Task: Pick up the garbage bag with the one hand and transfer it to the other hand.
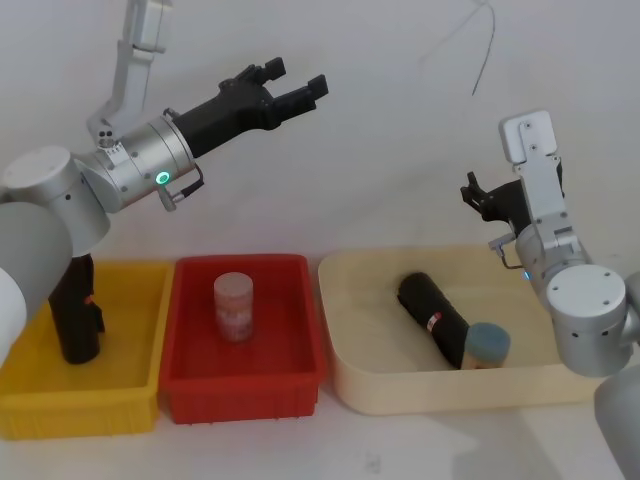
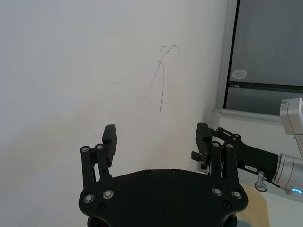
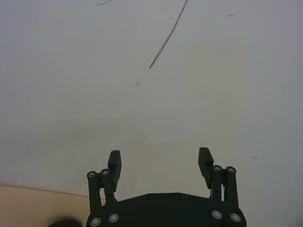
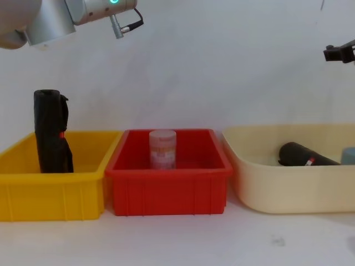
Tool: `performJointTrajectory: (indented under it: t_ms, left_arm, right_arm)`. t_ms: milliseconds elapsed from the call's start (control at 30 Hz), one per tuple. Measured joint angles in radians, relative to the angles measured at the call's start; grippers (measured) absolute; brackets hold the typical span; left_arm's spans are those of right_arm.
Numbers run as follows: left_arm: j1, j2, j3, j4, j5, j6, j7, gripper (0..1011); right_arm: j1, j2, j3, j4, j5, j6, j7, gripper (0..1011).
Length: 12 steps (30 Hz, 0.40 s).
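Low in the beige tray [image 1: 345, 380], the garbage bag [image 1: 432, 318] lies on its side, long axis diagonal, below the right end effector [image 1: 475, 195]. Left end effector [image 1: 296, 78] hangs high above the red bin [image 1: 240, 262], well apart. Both gape wide, empty.
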Motion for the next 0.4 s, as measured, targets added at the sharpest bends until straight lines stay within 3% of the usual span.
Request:
performJointTrajectory:
  t_ms: [400]
  left_arm:
    - [0.0, 0.0, 0.0, 0.0, 0.0, 0.0, 0.0, 1002]
  right_arm:
    - [-0.001, 0.001, 0.001, -0.002, 0.0, 0.002, 0.0, 1000]
